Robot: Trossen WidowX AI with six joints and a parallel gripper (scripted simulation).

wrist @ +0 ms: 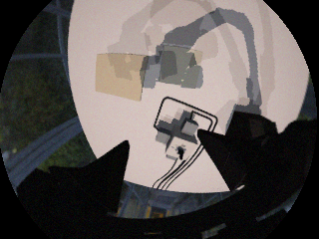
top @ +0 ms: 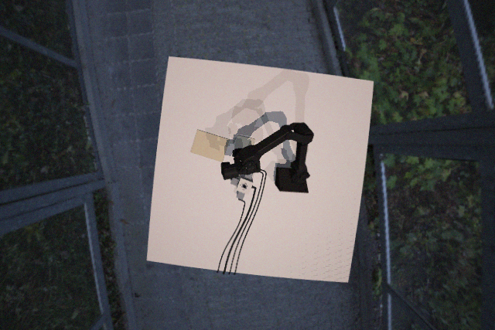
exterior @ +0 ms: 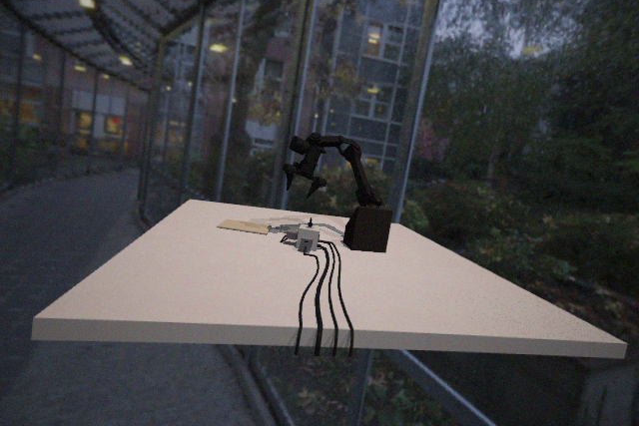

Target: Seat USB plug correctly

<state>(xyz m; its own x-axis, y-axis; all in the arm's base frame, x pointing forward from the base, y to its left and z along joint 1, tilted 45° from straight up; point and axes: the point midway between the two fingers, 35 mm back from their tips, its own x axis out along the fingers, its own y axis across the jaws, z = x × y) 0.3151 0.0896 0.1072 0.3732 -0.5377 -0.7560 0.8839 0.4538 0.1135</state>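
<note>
- Here's the tan panel (top: 207,145) (exterior: 242,226) (wrist: 120,75), flat on the table (top: 192,218) (exterior: 180,287) (wrist: 95,30).
- Your gripper (exterior: 301,191) (wrist: 163,138) hangs above, fingers wide apart, nothing between them.
- The plug (top: 244,185) (exterior: 310,222) (wrist: 180,151) stands atop the cube (top: 240,189) (exterior: 308,234) (wrist: 171,150).
</note>
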